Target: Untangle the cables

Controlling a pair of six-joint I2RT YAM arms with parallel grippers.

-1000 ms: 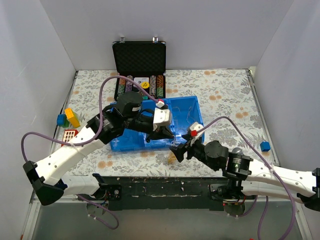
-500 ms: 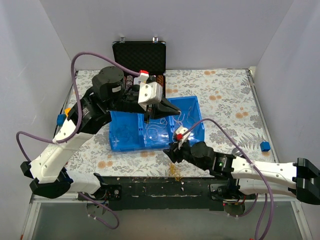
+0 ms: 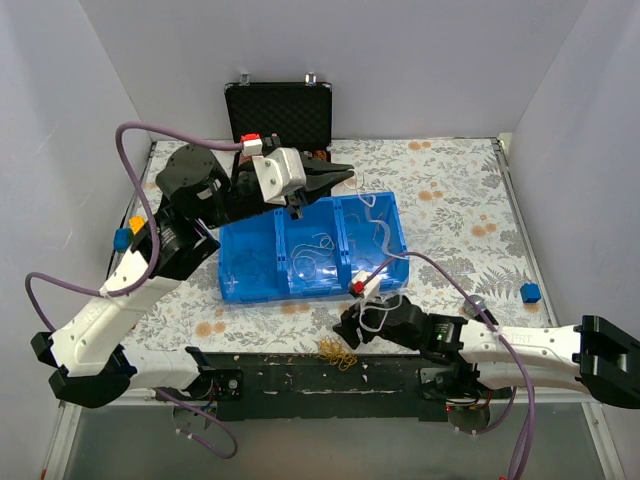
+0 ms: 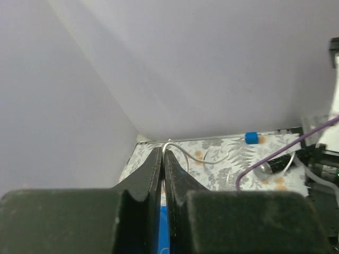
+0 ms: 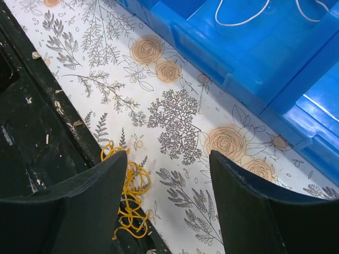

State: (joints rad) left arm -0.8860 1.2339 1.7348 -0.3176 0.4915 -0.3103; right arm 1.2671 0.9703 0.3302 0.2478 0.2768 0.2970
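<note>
My left gripper (image 3: 348,172) is raised above the far rim of the blue tray (image 3: 232,285) and is shut on a pale cable (image 3: 372,203). In the left wrist view the gripper (image 4: 162,151) pinches that cable (image 4: 198,159) at its tips, and the cable trails off to the right. More pale cable loops (image 3: 312,263) lie in the tray. A clump of yellow cables (image 3: 336,350) lies on the near table edge. My right gripper (image 3: 352,326) hovers low beside it, open and empty. In the right wrist view the gripper (image 5: 168,156) has the yellow clump (image 5: 127,197) by its left finger.
An open black case (image 3: 279,115) with chips stands behind the tray. Toy blocks (image 3: 124,238) lie at the left and a small blue block (image 3: 530,292) at the right. The black front rail (image 3: 300,372) borders the near edge. The tray's corner (image 5: 254,69) fills the right wrist view's upper right.
My left gripper has risen and drawn back over the tray's far rim with the pale cable. My right gripper has moved toward the near edge, and the yellow clump now lies there, free.
</note>
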